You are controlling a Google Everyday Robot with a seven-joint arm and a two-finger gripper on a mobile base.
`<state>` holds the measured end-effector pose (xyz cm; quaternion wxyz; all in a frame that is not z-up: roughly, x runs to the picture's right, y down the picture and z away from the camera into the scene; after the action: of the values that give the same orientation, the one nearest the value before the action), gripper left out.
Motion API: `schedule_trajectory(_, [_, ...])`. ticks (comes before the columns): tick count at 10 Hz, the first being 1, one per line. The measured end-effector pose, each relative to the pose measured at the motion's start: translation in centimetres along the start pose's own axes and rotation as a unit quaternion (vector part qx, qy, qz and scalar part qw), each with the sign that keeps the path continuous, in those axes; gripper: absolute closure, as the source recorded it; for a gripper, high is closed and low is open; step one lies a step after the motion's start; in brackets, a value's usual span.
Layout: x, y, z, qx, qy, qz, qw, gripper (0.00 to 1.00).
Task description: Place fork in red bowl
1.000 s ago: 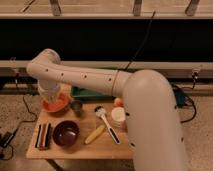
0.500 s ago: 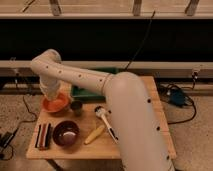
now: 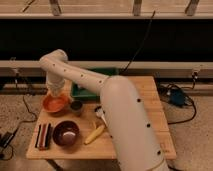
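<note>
Your gripper (image 3: 55,96) hangs over the red bowl (image 3: 55,104); jaws' state I cannot tell. Release off-centre and the fork may strike the rim, landing on the bench (image 3: 125,145).

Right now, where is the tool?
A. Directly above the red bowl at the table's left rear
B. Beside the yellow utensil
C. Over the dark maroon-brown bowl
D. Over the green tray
A. The tool hangs at the end of the arm directly over the red bowl, left of the small metal cup; the other spots are away from it.
</note>
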<state>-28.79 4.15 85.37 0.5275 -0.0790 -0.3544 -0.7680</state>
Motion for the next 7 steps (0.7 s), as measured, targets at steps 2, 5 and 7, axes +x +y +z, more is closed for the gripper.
schedule_trajectory(2, [-0.7, -0.1, 0.6, 0.006, -0.003, 0.002, 1.0, 0.35])
schedule_trajectory(5, [-2.4, 0.0, 1.0, 0.006, -0.008, 0.001, 0.9999, 0.28])
schedule_trajectory(7, [-3.1, -0.3, 1.4, 0.003, -0.011, -0.004, 0.9999, 0.28])
